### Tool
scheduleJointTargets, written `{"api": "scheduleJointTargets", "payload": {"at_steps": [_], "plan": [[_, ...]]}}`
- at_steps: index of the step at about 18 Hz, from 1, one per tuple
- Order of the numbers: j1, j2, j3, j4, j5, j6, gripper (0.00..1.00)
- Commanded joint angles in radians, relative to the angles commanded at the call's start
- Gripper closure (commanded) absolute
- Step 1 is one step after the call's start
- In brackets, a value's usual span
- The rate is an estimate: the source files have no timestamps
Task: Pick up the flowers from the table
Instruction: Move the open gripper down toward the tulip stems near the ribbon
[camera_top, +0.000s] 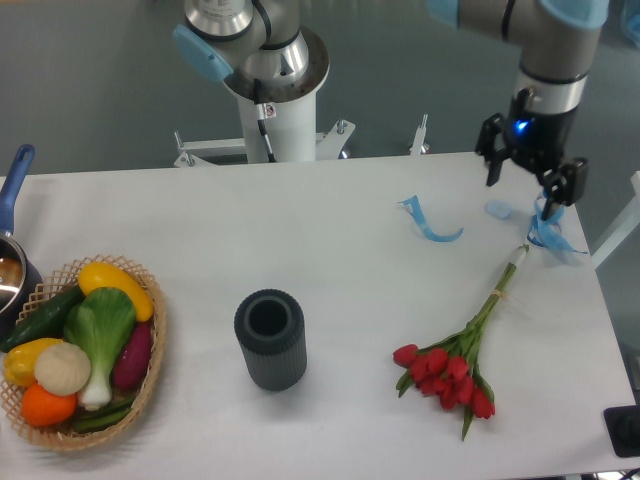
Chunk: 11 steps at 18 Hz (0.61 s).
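Note:
The flowers (455, 365), red tulips on long green stems tied together, lie on the white table (330, 260) at the front right. Their stem ends point up and right toward the far right corner. My gripper (527, 190) hangs open above the table's far right part, over the blue ribbon scraps. It is well above and beyond the stem tips, touching nothing, with nothing between its fingers.
Blue ribbon scraps (430, 222) (548, 222) lie near the far right edge. A dark ribbed cylinder (270, 338) stands mid-table. A wicker basket (152, 365) of vegetables sits front left, with a pot (12, 270) at the left edge. The arm's base (270, 90) rises behind the table.

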Motion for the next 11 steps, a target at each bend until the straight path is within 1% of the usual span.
{"api": "scheduleJointTargets", "payload": {"at_steps": [3, 5, 8, 9, 10, 11], "plan": [[-0.029, -0.054, 0.008, 0.002, 0.0, -0.094, 0.0], [-0.058, -0.101, 0.027, 0.002, 0.002, -0.134, 0.0], [-0.087, -0.156, 0.058, 0.017, 0.003, -0.206, 0.0], [-0.094, -0.172, 0.063, 0.028, 0.003, -0.235, 0.0], [-0.095, -0.186, 0.063, 0.058, 0.002, -0.256, 0.0], [-0.101, -0.195, 0.061, 0.104, 0.003, -0.267, 0.0]]}}
